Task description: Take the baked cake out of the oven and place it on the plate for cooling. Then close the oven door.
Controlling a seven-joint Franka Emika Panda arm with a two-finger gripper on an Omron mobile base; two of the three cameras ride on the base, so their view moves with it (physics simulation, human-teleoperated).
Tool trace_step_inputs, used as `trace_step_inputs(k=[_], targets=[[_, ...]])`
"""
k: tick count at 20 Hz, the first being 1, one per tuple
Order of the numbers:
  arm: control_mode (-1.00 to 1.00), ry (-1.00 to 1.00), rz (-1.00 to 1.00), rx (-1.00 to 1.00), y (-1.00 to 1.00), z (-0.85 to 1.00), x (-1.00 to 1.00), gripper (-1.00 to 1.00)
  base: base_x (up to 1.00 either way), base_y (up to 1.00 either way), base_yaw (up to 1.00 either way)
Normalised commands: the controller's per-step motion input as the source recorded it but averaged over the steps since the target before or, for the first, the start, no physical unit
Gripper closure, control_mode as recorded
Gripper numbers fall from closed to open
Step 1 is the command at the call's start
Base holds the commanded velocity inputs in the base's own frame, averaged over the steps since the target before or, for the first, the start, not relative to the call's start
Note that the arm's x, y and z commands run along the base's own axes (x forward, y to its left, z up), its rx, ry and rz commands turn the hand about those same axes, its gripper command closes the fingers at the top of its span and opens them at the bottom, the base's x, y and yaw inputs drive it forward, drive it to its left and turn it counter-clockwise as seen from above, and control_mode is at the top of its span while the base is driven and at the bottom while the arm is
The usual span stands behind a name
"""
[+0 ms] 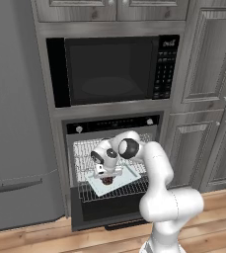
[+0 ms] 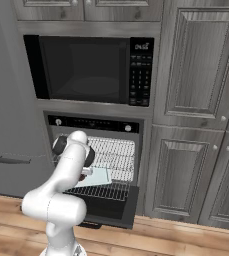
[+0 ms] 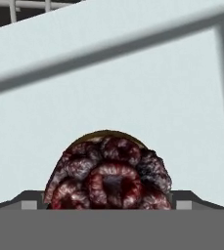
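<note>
The baked cake [image 1: 107, 181], small, round and dark reddish-brown, sits on a pale square tray [image 1: 128, 174] on the lower wire rack of the black oven [image 1: 114, 123]. The oven door [image 1: 109, 218] hangs open, dropped down. My gripper [image 1: 107, 175] reaches into the oven and hovers right over the cake. In the hand view the cake [image 3: 108, 171] lies between my fingertips [image 3: 33, 200], which stand wide apart on either side; the gripper [image 3: 111, 202] is open. The plate is out of view.
A black microwave [image 1: 114, 71] sits above the oven. A grey fridge [image 1: 16, 123] stands to the left and grey cabinets [image 1: 208, 99] to the right. White wire racking [image 1: 85, 150] is behind my hand. The floor is wood.
</note>
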Motion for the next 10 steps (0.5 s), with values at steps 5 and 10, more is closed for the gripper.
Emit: trace_step_inputs(k=[5,10], targets=[[-1.00,0.00,0.00,0.00,0.04,-0.14,-0.19,1.00,0.00,0.00,0.00],[-1.00,0.00,-0.03,0.01,-0.03,0.18,-0.24,1.00,0.00,0.00,0.00]])
